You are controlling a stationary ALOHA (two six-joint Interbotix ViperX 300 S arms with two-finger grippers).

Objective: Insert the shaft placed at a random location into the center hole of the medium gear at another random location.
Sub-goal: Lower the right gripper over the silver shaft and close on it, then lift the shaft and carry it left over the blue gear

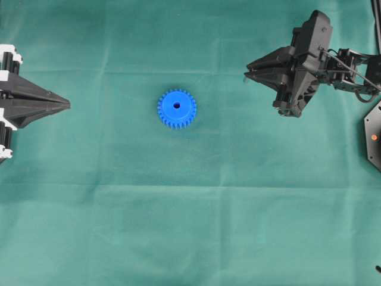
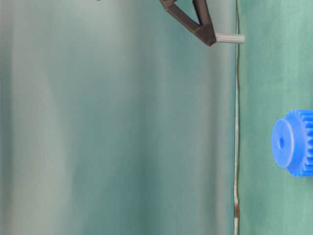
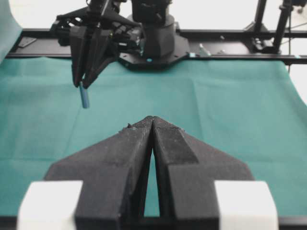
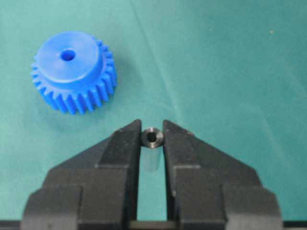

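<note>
The medium gear (image 1: 177, 109), bright blue and toothed, lies flat on the green cloth with its dark center hole (image 1: 177, 105) facing up; it also shows in the right wrist view as the gear (image 4: 73, 71). My right gripper (image 4: 152, 130) is shut on the shaft (image 4: 152, 138), a short silvery pin held upright between the fingertips, above the cloth and well right of the gear. The shaft (image 3: 85, 98) hangs below those fingers in the left wrist view, and the shaft (image 2: 230, 38) sticks out in the table-level view. My left gripper (image 1: 66, 104) rests shut and empty at the far left.
Green cloth (image 1: 190, 226) covers the table, with fold lines across it. The right arm's base (image 3: 153, 33) and a black frame rail stand at the far edge. A black plate with an orange dot (image 1: 374, 137) sits at the right edge.
</note>
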